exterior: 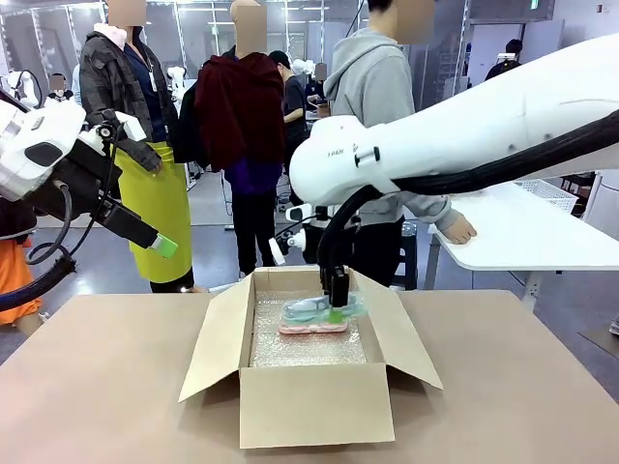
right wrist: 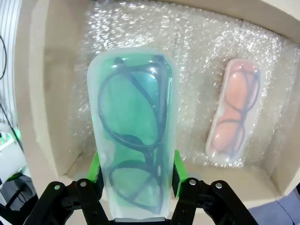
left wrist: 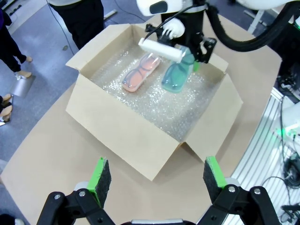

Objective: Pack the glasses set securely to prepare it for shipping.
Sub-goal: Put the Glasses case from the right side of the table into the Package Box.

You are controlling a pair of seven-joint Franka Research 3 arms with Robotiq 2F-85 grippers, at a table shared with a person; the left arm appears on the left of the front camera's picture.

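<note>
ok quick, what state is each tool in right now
left tool: open, holding nothing
right tool: closed on the mint green glasses case

The left gripper [left wrist: 156,174] hung with fingers spread above the table [left wrist: 47,154]; inside the cardboard box [left wrist: 126,136], the right gripper [left wrist: 188,61] clasped the mint green case [left wrist: 176,77] beside the pink case [left wrist: 140,72].

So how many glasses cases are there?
2. The pink case lies on the bubble wrap in the cardboard box; the mint green case is gripped by the right arm's fingers, beside it.
</note>
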